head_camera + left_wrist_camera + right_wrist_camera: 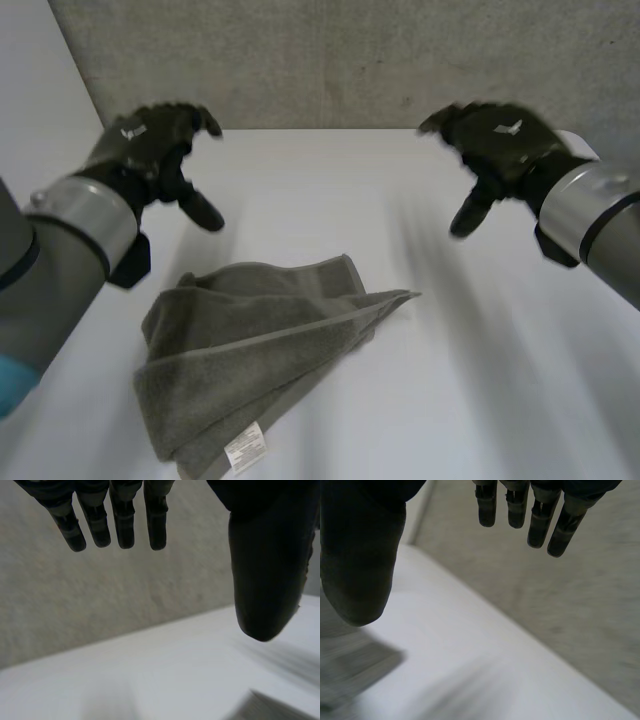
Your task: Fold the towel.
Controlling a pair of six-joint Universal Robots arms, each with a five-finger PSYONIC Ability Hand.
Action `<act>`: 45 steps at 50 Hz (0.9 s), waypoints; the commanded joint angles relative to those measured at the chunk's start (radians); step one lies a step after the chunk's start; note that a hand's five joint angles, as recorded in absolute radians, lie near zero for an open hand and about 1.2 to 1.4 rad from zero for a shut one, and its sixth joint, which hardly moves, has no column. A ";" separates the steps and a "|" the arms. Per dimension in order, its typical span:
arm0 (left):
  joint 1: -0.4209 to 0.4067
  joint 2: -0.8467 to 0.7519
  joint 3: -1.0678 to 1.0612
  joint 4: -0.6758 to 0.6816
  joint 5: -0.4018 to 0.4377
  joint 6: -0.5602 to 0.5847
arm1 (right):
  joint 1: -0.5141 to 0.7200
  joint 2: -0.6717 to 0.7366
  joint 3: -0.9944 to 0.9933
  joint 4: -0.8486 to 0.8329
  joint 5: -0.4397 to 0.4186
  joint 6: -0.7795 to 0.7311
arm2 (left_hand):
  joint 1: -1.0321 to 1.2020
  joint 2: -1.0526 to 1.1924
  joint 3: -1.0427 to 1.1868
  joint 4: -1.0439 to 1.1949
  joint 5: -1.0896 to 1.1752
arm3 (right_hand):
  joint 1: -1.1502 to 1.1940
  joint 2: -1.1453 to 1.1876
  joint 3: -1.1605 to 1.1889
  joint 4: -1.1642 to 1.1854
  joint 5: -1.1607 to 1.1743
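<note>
Head view: left hand (pixel 150 150) and right hand (pixel 500 140) hover open-fingered, empty, beyond rumpled grey terry towel (pixel 250 350); between folds, edge-grasp likely next.

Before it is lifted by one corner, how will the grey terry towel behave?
The grey terry towel lies in soft, rumpled folds, so it will probably droop and unfold when lifted. Its fuzzy surface looks grippy, unlikely to slip. Pushed, it would likely bunch, not slide.
</note>
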 commanded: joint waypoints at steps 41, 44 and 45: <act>0.130 -0.084 -0.473 0.078 0.066 0.248 | 0.219 0.377 0.136 -0.247 0.128 -0.162 | 0.235 0.234 -0.048 -0.054 0.228 | 0.348 0.333 -0.046 -0.076 0.342; 0.129 -0.098 -0.473 0.078 0.064 0.248 | 0.221 0.374 0.138 -0.244 0.128 -0.162 | 0.308 0.306 -0.048 -0.054 0.301 | 0.432 0.418 -0.046 -0.076 0.427; 0.129 -0.098 -0.473 0.078 0.064 0.248 | 0.221 0.374 0.138 -0.244 0.128 -0.162 | 0.308 0.307 -0.048 -0.054 0.301 | 0.433 0.419 -0.046 -0.076 0.428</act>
